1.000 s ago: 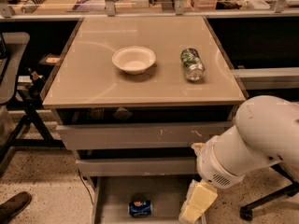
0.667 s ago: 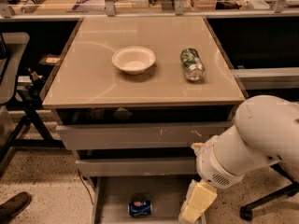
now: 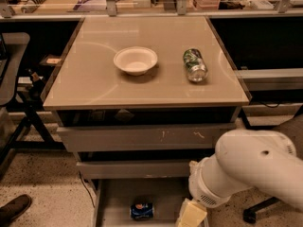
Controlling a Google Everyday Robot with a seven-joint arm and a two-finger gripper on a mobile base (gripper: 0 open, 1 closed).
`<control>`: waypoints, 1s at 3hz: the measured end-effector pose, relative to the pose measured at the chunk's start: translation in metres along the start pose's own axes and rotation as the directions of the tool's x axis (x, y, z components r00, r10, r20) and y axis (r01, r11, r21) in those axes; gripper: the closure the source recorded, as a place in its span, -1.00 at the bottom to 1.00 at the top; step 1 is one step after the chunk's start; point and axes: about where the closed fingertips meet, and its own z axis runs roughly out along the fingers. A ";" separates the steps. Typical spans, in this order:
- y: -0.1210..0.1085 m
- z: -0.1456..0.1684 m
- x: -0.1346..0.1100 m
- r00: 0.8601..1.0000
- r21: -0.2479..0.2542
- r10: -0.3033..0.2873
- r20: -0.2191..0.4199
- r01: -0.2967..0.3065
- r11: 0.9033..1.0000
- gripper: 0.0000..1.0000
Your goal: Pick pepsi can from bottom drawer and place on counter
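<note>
The pepsi can (image 3: 142, 211), blue with a round logo, lies on its side on the floor of the open bottom drawer (image 3: 113, 197), near the middle. My gripper (image 3: 191, 215) is at the lower right, over the drawer's right side and to the right of the can, apart from it. Only its cream-coloured base shows at the frame's lower edge, below the white arm (image 3: 246, 171). The beige counter (image 3: 94, 79) tops the drawer cabinet.
A white bowl (image 3: 135, 59) and a green-and-silver can (image 3: 195, 65) lying on its side sit on the counter. Two taller grey drawers (image 3: 142, 138) are above the bottom one. A chair base (image 3: 260, 209) is at the right, a shoe (image 3: 14, 209) at the lower left.
The arm and gripper have moved down and slightly left, lower over the drawer's right side. The pepsi can has not moved.
</note>
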 end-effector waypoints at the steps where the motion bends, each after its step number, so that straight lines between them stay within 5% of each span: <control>1: -0.017 0.039 0.010 0.999 0.055 0.032 -0.006 -0.031 0.998 -1.00; 2: -0.034 0.062 0.017 0.994 0.064 0.105 0.030 -0.106 0.992 -1.00; 3: -0.034 0.062 0.017 0.994 0.064 0.105 0.030 -0.106 0.992 -1.00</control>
